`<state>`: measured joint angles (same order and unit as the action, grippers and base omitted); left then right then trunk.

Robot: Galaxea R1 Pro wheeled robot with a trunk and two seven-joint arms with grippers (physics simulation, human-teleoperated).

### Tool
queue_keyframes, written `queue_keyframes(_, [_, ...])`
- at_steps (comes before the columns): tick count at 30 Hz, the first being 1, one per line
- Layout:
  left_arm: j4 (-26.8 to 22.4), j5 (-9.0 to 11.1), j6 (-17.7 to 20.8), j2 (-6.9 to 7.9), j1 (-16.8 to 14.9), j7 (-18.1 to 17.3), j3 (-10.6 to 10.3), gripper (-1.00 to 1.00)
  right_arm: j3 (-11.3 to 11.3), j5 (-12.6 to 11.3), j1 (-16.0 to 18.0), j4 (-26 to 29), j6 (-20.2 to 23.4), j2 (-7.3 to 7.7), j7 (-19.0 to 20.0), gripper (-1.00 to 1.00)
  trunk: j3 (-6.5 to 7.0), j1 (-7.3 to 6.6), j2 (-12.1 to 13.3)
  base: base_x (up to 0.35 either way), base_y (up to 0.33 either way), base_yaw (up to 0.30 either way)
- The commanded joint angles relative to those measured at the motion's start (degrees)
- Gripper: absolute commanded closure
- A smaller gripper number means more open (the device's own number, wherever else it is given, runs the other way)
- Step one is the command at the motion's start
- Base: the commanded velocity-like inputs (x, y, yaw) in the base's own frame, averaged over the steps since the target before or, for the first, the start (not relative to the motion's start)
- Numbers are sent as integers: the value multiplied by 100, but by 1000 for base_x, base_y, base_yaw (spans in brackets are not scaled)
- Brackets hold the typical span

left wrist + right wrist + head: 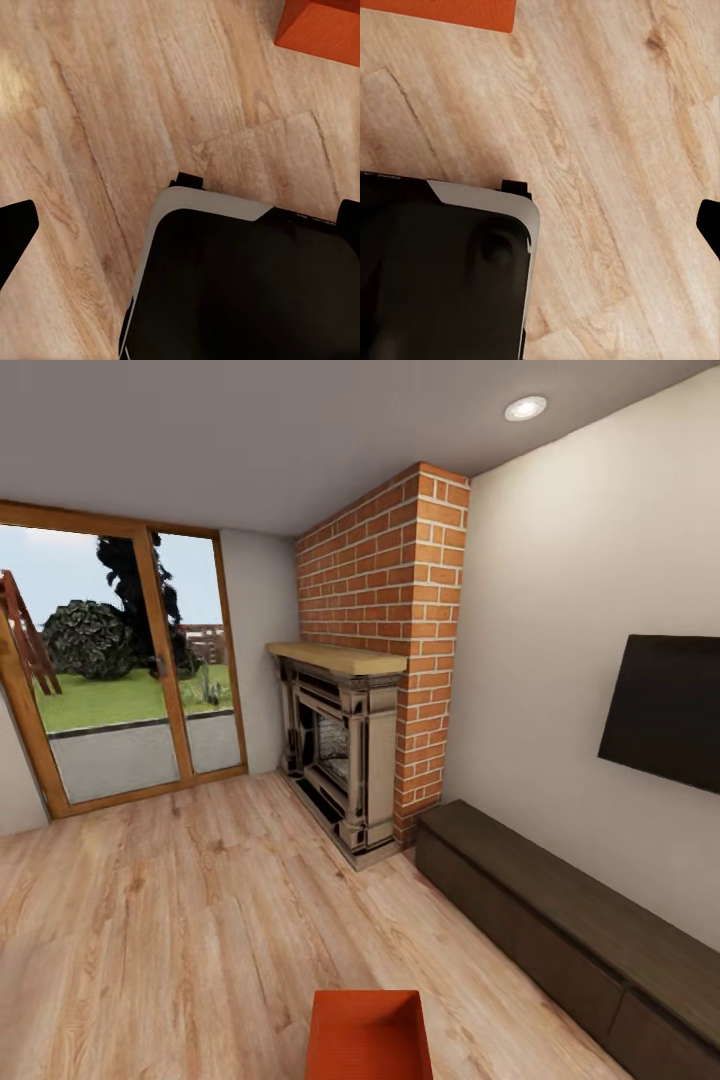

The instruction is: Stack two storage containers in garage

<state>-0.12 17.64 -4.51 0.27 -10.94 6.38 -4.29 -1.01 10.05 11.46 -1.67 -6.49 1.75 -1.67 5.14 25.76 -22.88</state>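
1. My left gripper (pixel 180 225) reads as spread: in the left wrist view one dark fingertip (pixel 15 232) sits at one edge of the picture and the other at the opposite edge, with nothing between them but my own base and the floor.
2. Of my right gripper, the right wrist view shows just one dark fingertip (pixel 711 225) at the picture's edge, so I cannot tell whether those jaws are spread or pressed together.
3. Between and below my fingers lies my base (pixel 247 277), black with a pale grey rim, resting on the light wood plank floor (pixel 97 112).
4. An orange-red storage container (pixel 322 30) lies on the planks well apart from my left jaws, past the front of the base; only its corner shows there. In the right wrist view its edge (pixel 442 11) lies likewise beyond the base, away from my right fingertip.
5. From my head camera the container (pixel 368 1035) sits on the floor directly before me, open side up.
6. Farther out stand the brick fireplace (pixel 385 660), a dark low cabinet (pixel 560 930) under the wall TV (pixel 665 710), and a wood-framed glass door (pixel 130 660).
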Motion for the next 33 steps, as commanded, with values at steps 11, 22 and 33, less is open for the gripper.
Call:
queue_keyframes(11, [3, 44, -15, -1, -2, 4, -45, -100, -13, 50, 6, -18, -28, 1, -17, -100, -2, 2, -4, 2, -76, 0])
queue_keyframes(22, [3, 45, -15, -1, -2, 8, -45, -100, -13, 48, 6, -18, -13, 5, -17, -100, -2, 2, -4, 5, -46, 0])
queue_keyframes(33, [3, 45, -15, 8, 1, 4, -45, -100, -12, 43, 6, -18, -17, 1, -17, -100, -2, 2, -4, 64, 0, 0])
